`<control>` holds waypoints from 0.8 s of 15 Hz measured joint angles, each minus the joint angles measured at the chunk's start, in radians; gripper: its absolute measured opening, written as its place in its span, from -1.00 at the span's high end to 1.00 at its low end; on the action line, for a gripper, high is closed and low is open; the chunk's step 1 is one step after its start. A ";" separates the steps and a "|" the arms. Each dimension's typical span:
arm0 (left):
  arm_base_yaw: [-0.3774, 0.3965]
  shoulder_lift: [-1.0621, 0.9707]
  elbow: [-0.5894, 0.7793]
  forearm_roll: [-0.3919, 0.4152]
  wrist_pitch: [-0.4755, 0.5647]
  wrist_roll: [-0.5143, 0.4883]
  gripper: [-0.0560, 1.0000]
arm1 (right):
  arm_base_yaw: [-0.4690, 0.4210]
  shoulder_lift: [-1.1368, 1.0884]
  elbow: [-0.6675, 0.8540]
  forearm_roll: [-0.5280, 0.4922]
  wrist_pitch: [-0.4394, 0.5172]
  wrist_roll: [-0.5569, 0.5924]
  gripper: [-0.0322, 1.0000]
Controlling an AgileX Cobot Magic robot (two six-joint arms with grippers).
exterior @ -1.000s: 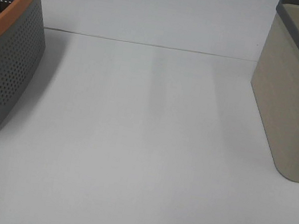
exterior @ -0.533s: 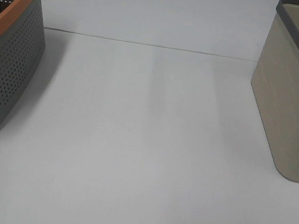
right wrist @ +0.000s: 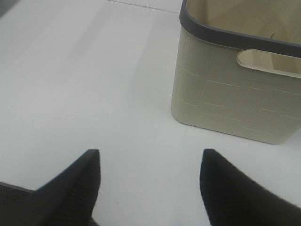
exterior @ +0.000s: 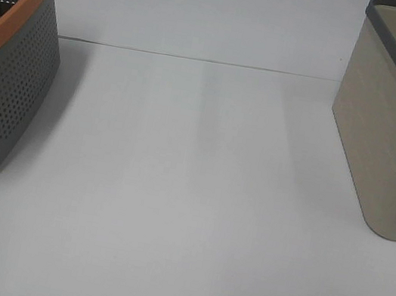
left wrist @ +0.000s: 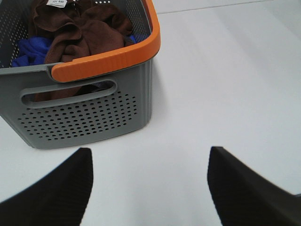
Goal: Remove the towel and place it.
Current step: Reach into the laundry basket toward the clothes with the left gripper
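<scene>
Caller: Towel first: your dark brown soft fabric towel (left wrist: 77, 33) lies crumpled inside the grey perforated plastic basket with the orange rim (left wrist: 84, 117), beside a bright blue cloth (left wrist: 33, 49).
Spotter: And your grippers?
Caller: Your left gripper (left wrist: 148, 160) hangs over the plain white tabletop (left wrist: 225, 70) just outside that basket, fingers spread wide. Your right gripper (right wrist: 149, 162), likewise spread, faces the beige plastic basket with the dark grey rim (right wrist: 225, 103).

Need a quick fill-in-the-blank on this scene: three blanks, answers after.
The towel sits in the grey basket with the ____ rim.
A ____ cloth lies beside it in there.
The left gripper and right gripper are both ____.
Answers: orange, blue, open.
</scene>
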 joint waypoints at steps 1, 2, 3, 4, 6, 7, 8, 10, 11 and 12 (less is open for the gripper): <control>0.000 0.000 0.000 0.000 0.000 0.000 -0.36 | 0.000 0.000 0.000 0.000 0.000 0.000 -0.22; 0.000 0.000 0.000 0.000 0.000 0.000 -0.36 | 0.000 0.000 0.000 0.000 0.000 0.000 -0.22; 0.000 0.000 0.000 0.000 0.000 0.000 -0.36 | 0.000 0.000 0.000 0.000 0.000 0.000 -0.22; 0.000 0.000 0.000 0.000 0.000 0.000 -0.36 | 0.000 0.000 0.000 0.000 0.000 0.000 -0.22; 0.000 0.000 0.000 0.000 0.000 0.000 -0.36 | 0.000 0.000 0.000 0.000 0.000 0.000 -0.22; 0.000 0.000 0.000 0.000 0.000 0.000 -0.36 | 0.000 0.000 0.000 0.000 0.000 0.000 -0.22; 0.000 0.000 0.000 0.000 0.000 0.000 -0.36 | 0.000 0.000 0.000 0.000 0.000 0.000 -0.22; 0.000 0.000 0.000 0.000 0.000 0.000 -0.36 | 0.000 0.000 0.000 0.000 0.000 0.000 -0.22; 0.000 0.000 0.000 0.000 0.000 0.000 -0.36 | 0.000 0.000 0.000 0.000 0.000 0.000 -0.22; 0.000 0.000 0.000 0.000 0.000 0.000 -0.36 | 0.000 0.000 0.000 0.000 0.000 0.000 -0.22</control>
